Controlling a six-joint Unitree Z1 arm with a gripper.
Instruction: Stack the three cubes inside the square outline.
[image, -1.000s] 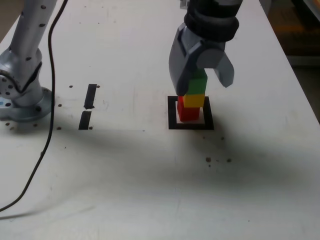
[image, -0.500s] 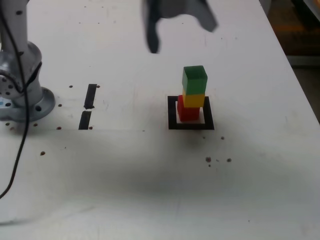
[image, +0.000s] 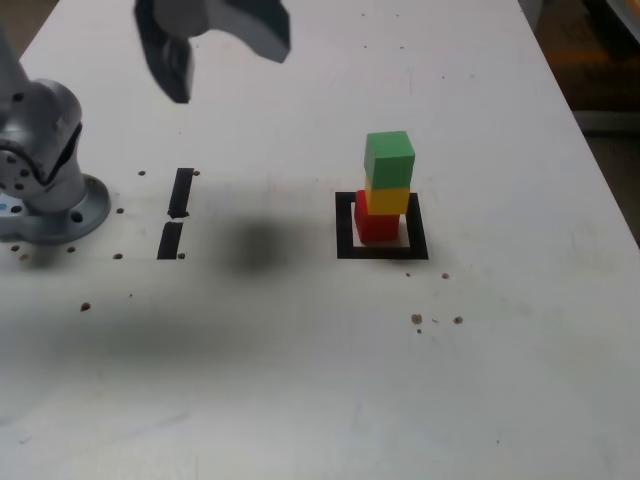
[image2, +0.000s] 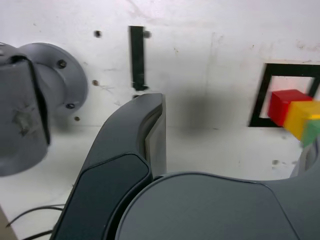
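Jaws open; three cubes (image: 387, 190) stacked, long axis upright.

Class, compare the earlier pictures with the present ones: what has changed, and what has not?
The open gripper has moved away from the stack, toward the exterior view's left, leaving the green cube uncovered. The green, yellow and red cubes stayed stacked inside the square outline.
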